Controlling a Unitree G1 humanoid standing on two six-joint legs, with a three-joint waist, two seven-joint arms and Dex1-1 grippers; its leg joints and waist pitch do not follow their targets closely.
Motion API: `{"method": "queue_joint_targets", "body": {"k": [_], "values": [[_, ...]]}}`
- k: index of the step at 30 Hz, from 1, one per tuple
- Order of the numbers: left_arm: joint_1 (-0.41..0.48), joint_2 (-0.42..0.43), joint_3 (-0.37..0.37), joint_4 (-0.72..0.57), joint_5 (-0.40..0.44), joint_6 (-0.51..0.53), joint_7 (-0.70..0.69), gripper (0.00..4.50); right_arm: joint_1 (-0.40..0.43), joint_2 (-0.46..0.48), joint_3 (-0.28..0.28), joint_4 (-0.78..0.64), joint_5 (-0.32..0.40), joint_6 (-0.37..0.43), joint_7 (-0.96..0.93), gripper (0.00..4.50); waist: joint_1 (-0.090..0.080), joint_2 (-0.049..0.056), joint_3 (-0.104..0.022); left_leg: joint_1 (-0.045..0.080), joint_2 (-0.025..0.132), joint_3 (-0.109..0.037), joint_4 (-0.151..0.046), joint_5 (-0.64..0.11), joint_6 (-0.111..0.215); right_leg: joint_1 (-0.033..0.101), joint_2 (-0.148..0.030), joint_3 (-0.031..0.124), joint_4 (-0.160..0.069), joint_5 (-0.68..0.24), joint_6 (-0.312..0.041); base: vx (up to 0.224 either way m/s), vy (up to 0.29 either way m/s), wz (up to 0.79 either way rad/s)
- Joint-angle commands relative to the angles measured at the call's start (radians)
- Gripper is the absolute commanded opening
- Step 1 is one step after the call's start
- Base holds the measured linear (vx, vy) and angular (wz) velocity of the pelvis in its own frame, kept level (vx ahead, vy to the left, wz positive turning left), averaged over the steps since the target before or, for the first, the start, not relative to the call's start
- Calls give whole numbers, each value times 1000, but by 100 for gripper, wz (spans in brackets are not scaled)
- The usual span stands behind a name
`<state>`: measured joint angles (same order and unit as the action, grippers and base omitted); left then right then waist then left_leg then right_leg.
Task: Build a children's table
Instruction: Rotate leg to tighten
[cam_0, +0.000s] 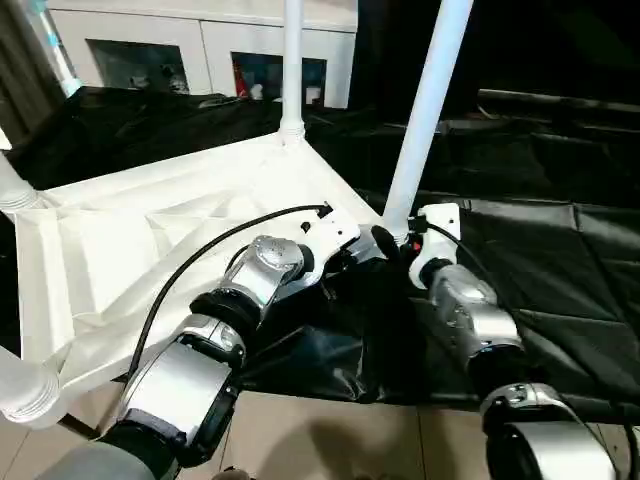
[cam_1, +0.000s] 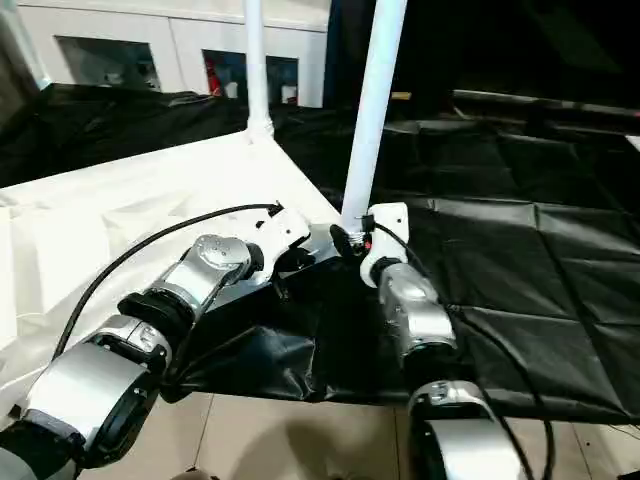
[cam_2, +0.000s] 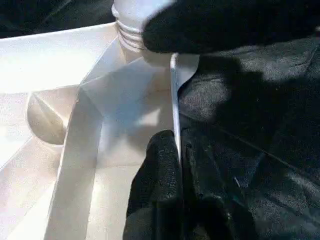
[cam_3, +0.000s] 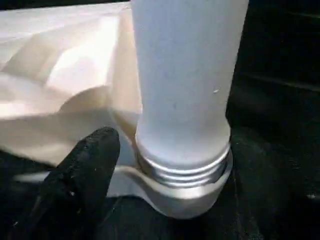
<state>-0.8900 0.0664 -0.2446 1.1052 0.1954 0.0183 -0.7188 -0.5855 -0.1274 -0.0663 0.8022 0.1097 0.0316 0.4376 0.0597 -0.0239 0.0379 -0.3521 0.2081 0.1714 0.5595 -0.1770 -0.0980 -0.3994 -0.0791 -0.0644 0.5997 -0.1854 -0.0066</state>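
Note:
The white tabletop (cam_0: 150, 230) lies upside down on black sheeting, ribbed underside up. Legs stand in its corner sockets: one at the far corner (cam_0: 292, 60), one at the near right corner (cam_0: 425, 110), and parts of two more at the left (cam_0: 12, 185) (cam_0: 25, 385). My left gripper (cam_2: 176, 145) is shut on the tabletop's thin rim (cam_2: 174, 100) close to the near right corner. My right gripper (cam_0: 392, 243) is at the base of the near right leg (cam_3: 182, 90), just above its threaded collar (cam_3: 182, 172).
Black sheeting (cam_0: 540, 260) covers the work table under and to the right of the tabletop. Behind it stands a white cabinet with glass doors (cam_0: 200, 50). Bare tan floor (cam_0: 330, 440) shows near my forearms.

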Motion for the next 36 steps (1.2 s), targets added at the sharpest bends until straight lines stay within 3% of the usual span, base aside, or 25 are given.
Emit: {"method": "queue_joint_targets", "body": {"k": [1,4,7,9,14,18,30,33,36], "values": [[25,5,-28,1,7,-49,-69,0,19,-18,40,-37,-2,15,96,372,4,-9,-49,-5,14,4,-57,-229,74,49,-58,41,-91,-280,-178,0,0,0],[34,52,-31,-4,5,-74,-140,0,43,-106,60,-80,-1,33,231,372,8,-8,-50,-5,16,4,-54,-200,90,52,-57,39,-87,-239,-187,0,0,0],[46,79,-38,-17,-1,-100,-217,0,55,-152,79,-102,3,47,323,372,6,-8,-53,-11,17,3,-52,-172,104,56,-57,37,-79,-181,-213,0,0,0],[59,97,-41,-34,-13,-127,-290,0,60,-181,96,-113,6,52,385,372,7,-6,-55,-8,21,4,-50,-150,112,56,-59,38,-73,-135,-236,0,0,0],[76,127,-50,-57,-26,-146,-372,0,53,-196,113,-122,15,67,446,372,11,-4,-55,-6,26,8,-48,-149,114,56,-57,37,-60,-54,-280,0,0,0],[88,141,-41,-70,-26,-147,-384,0,42,-187,119,-118,24,80,477,357,16,-11,-53,-3,26,9,-49,-170,104,56,-60,38,-64,-104,-268,0,0,0],[109,152,-38,-89,-32,-140,-392,0,57,-165,109,-133,47,105,484,279,21,-11,-53,-4,23,10,-49,-156,93,54,-60,39,-65,-133,-245,0,0,0],[96,133,-30,-73,-20,-107,-311,0,64,-117,81,-110,34,104,352,275,17,-10,-53,-5,24,8,-50,-153,85,53,-61,40,-64,-135,-241,0,0,0],[69,90,-21,-41,-2,-68,-174,0,46,-31,15,-61,43,134,117,274,5,-6,-51,0,20,7,-55,-188,50,48,-61,42,-74,-216,-221,0,0,0]]}}
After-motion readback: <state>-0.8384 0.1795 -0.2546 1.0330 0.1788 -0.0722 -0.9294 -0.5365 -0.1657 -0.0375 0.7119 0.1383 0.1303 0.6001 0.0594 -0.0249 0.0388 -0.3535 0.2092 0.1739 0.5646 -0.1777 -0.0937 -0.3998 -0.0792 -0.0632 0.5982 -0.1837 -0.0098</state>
